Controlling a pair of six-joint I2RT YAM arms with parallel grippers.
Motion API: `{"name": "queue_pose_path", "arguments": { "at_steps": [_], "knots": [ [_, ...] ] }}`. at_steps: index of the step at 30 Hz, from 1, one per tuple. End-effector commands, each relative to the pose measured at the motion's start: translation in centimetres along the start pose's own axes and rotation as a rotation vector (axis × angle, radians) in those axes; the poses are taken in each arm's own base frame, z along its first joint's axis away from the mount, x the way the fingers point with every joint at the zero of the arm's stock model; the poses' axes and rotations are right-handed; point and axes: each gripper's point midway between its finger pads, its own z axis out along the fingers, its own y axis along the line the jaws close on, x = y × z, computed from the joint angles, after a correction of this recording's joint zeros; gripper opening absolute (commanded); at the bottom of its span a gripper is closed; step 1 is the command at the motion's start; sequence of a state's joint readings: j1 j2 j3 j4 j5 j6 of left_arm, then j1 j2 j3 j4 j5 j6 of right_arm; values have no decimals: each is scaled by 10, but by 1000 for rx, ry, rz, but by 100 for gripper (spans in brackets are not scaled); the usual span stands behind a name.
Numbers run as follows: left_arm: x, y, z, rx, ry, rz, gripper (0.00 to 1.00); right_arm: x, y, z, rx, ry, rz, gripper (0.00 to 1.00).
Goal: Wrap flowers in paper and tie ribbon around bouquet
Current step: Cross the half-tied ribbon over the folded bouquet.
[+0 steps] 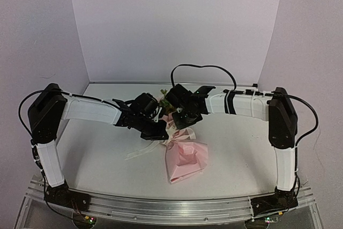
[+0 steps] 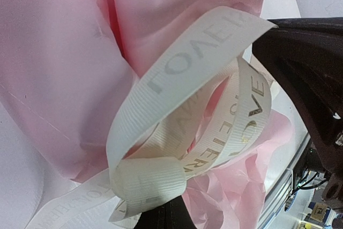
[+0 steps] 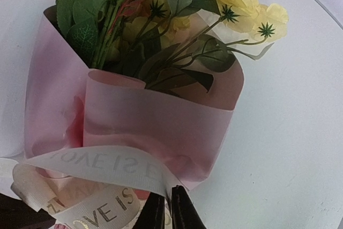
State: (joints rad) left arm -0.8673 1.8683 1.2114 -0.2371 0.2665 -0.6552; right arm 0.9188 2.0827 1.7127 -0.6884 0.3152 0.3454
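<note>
Nearest the overhead camera, the arm bases sit at the desk edge, and both arms reach inward to meet over the bouquet. It lies mid-desk with its long axis running from the blooms at the far end to the pink cone tail pointing near and slightly right. Its pinched waist lies directly between the left tool and the right tool, so neither is clearly nearer. Pale ribbon trails off the waist towards the left. Any tightening pull would probably have to run across that axis, one tool to each side.

From the left wrist, a rolled fold of ribbon sits at the very tip of the left tool. Its fingers are pressed together and appear to pinch that fold. Cream loops printed with pale lettering arch upward against the smooth pink paper. The right arm's dark housing is close on the right.

From the right wrist, the right tool shows two dark fingers almost together, seemingly nipping a ribbon strand. The band crosses the cone just above them. The paper wraps the flowers as an overlapping collar. Yellow and pink blooms, leaves and thin stems point away from the tool.
</note>
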Motion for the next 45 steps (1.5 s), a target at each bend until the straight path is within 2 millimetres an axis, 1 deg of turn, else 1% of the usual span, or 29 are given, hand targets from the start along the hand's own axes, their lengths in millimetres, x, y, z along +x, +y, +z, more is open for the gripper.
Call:
{"name": "queue_pose_path", "arguments": {
  "at_steps": [1, 4, 8, 11, 15, 22, 26, 30, 37, 40, 45],
  "knots": [
    [-18, -14, -9, 30, -44, 15, 0, -16, -22, -32, 33, -77, 56, 7],
    [-19, -14, -8, 31, -42, 12, 0, -15, -28, -42, 32, -89, 69, 6],
    [-19, -15, -7, 37, -41, 10, 0, -9, -28, -50, 12, -86, 67, 5],
    [-19, -15, -6, 39, -39, 9, 0, -3, -21, -54, -21, -75, 52, 4],
    [-20, -17, -6, 45, -40, 9, 0, 7, -5, -55, -73, -49, 15, 3],
    [-18, -17, -5, 49, -35, 8, 0, 32, 9, -45, -153, 15, 26, 3],
    [-18, -16, -5, 51, -34, 7, 0, 38, 17, -44, -203, 26, 48, 3],
    [-18, -17, -5, 53, -35, 7, 0, 43, 28, -40, -261, 42, 57, 3],
    [-17, -18, -7, 59, -35, 8, 0, 44, 38, -27, -306, 67, 106, 3],
    [-17, -19, -8, 62, -36, 12, 0, 44, 38, -18, -327, 89, 155, 2],
    [-17, -22, -12, 70, -40, 22, 0, 47, 32, -1, -309, 124, 241, 2]
  ]
}}
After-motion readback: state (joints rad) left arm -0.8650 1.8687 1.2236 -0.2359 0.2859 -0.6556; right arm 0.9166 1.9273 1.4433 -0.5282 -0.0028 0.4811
